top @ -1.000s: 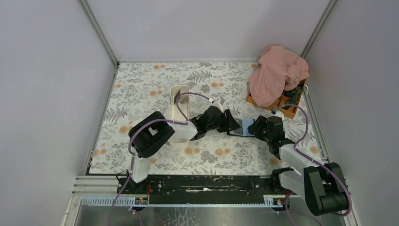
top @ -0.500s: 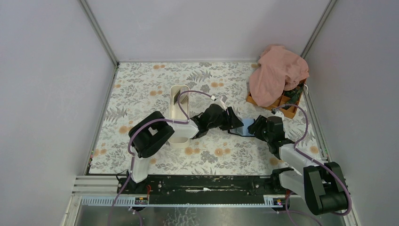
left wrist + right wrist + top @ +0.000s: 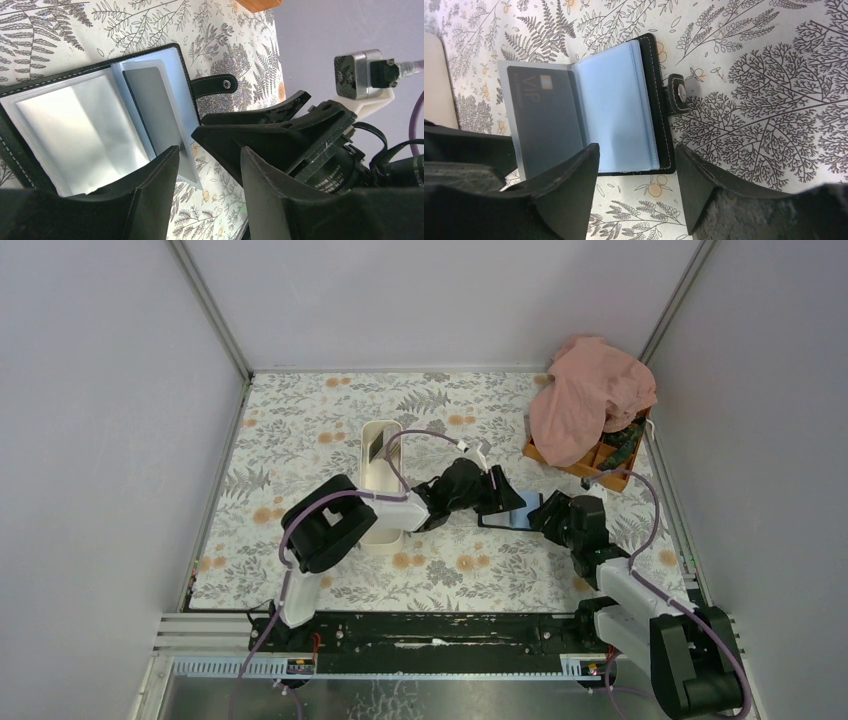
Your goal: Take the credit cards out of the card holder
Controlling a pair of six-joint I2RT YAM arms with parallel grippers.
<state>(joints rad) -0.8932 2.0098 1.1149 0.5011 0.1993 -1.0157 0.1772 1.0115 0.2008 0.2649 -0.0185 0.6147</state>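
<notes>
The left jaws stand partly open, gripping nothing; a clear sleeve (image 3: 177,100) of the holder (image 3: 624,110) reaches between them. The right jaws gape wide and empty, at the holder's tab end. The holder lies open and flat on the surface (image 3: 774,75), its long axis running from one jaws to the other, its tab (image 3: 679,95) pointing away from the left jaws. A dark card (image 3: 544,120) sits in its sleeve

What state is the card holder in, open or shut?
Open. The card holder lies spread, snap strap undone, clear sleeves fanned out; a dark VIP card sits inside one sleeve.
</notes>
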